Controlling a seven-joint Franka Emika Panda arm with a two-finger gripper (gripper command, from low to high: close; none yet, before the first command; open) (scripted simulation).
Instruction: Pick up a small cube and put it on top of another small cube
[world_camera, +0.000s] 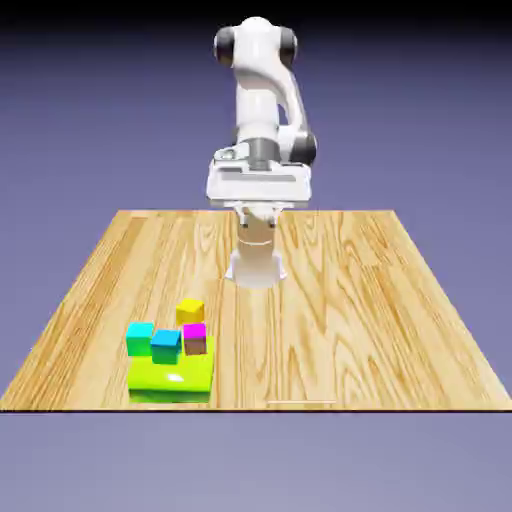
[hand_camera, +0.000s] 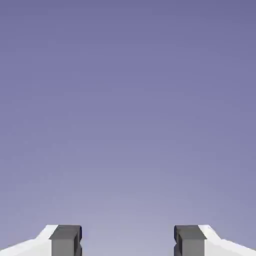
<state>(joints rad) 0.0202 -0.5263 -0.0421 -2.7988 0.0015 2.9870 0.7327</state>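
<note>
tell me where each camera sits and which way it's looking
Exterior view: stands across the table and above it, facing the white arm; the yellow cube, other cubes and a green block lie near the front edge.
Hand view: sits on the hand, looking along the open gripper at plain backdrop; only the two grey fingertips show.
Shared: only the blue-violet backdrop; no cube shows in the hand view.

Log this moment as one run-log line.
phase: pre-grasp | gripper: open, empty, sees only backdrop | yellow cube: on table, behind lime-green block | magenta cube, two cyan cubes: on block
</note>
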